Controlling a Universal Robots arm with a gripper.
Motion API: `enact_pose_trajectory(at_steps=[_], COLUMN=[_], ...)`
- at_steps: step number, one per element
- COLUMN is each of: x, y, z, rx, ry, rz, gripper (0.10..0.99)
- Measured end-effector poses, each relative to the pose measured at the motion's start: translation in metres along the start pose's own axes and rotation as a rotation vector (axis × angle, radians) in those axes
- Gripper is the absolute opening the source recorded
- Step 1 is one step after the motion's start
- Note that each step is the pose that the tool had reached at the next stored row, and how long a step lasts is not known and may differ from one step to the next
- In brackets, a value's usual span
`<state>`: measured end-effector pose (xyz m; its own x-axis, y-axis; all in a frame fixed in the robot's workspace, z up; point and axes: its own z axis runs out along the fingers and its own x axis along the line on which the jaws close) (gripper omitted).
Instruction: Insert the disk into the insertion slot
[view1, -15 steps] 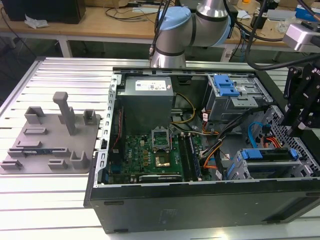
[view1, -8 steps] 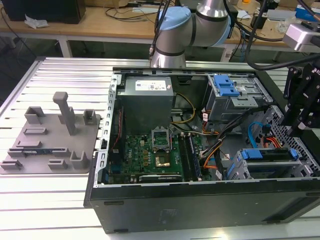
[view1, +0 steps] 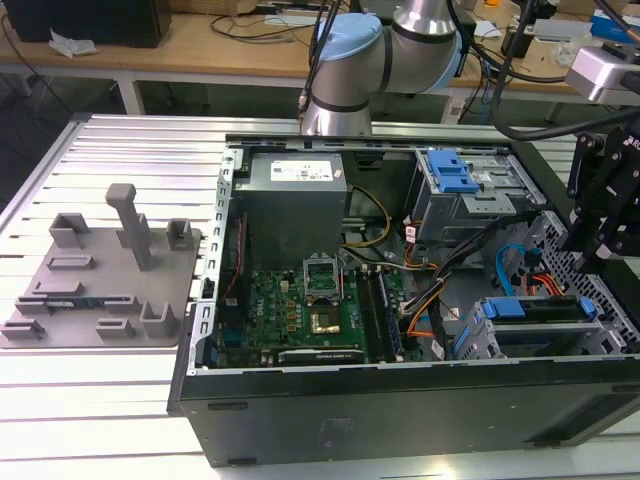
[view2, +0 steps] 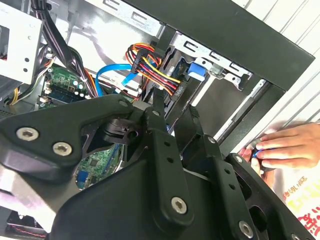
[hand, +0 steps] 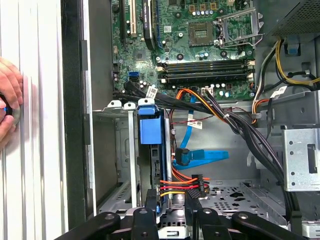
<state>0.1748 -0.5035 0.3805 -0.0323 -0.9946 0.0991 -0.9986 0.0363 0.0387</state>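
At the near right corner of the open black tower computer case (view1: 400, 415), as the exterior view shows it, the small grey metal drive cage (view1: 545, 335) holds the silver hard drive in its bright blue plastic carrier (view1: 530, 307), seated in the cage's insertion slot (hand: 152, 170); the first wrist view shows the blue carrier tab standing in the cage. The black gripper (hand: 172, 202) hangs just above that cage, its fingers (hand: 152, 200) apart with the drive's connector end and its coloured cables between them; whether they touch it cannot be told. A person's hand (view2: 280, 147) rests outside the case wall. Farther in lie the green motherboard (view1: 300, 305), the grey power supply (view1: 295, 195) and a larger grey bay with a blue ribbed top (view1: 455, 185).
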Motion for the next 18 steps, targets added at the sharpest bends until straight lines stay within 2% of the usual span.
enact_pose_trajectory(at_steps=[4, 7, 9, 11, 12, 13, 15, 16, 17, 18], x=[-0.0013, -0.01, -0.0158, -0.022, -0.0266, -0.0316, -0.0365, -0.041, -0.0443, -0.0465], y=[0.0, 0.0003, 0.0006, 0.0008, 0.001, 0.0011, 0.0014, 0.0033, 0.0079, 0.0114], z=[-0.0001, -0.0009, -0.0015, -0.0022, -0.0026, -0.0031, -0.0035, -0.0039, -0.0037, -0.0036], rx=[0.0, 0.001, 0.001, 0.002, 0.003, 0.003, 0.003, 0.003, 0.003, 0.003], ry=[0.0014, 0.0177, 0.0389, 0.0724, 0.1012, 0.1337, 0.1713, 0.202, 0.2097, 0.212], rz=[0.0, 0.001, 0.002, 0.003, 0.004, 0.005, 0.007, 0.008, 0.008, 0.008], gripper=[0.361, 0.361, 0.361, 0.361, 0.361, 0.361, 0.361, 0.361, 0.361, 0.361])
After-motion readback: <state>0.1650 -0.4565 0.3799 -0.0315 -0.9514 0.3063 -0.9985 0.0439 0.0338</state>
